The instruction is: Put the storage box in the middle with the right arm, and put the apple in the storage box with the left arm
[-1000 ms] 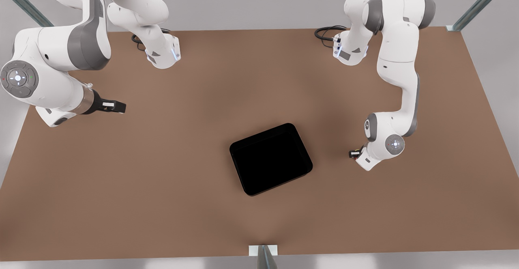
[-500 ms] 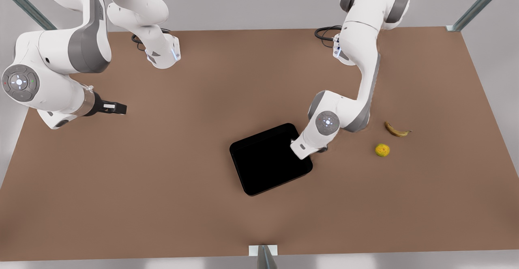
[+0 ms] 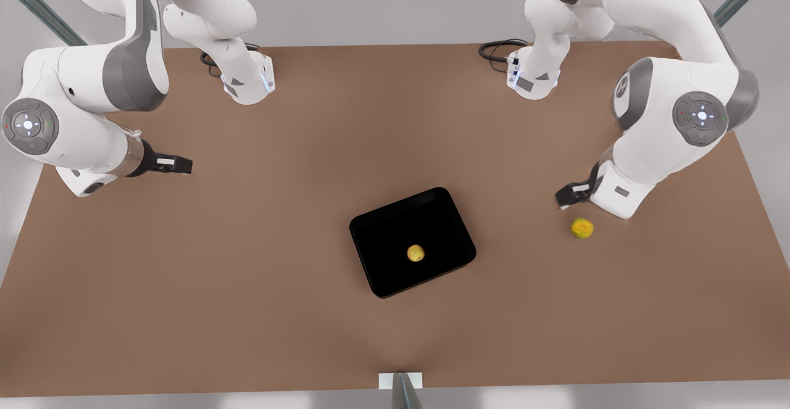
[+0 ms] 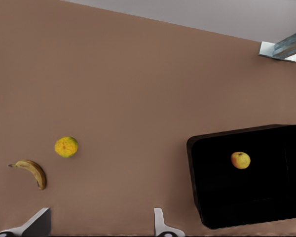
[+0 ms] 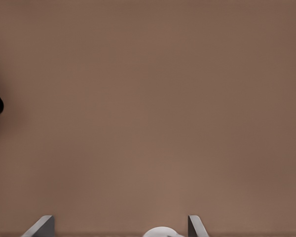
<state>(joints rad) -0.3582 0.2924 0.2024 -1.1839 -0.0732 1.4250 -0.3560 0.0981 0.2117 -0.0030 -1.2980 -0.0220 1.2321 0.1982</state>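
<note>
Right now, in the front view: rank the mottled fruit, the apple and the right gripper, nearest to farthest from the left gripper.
From the left gripper, open at the front view's right:
1. Mottled fruit, on the table just beside it.
2. Apple, inside the storage box mid-table.
3. Right gripper, open, waiting at the front view's far left.

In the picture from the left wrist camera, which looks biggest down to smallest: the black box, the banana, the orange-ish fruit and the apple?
1. storage box
2. banana
3. mottled fruit
4. apple, only slightly smaller-looking than the mottled fruit, so those two are close.
</note>
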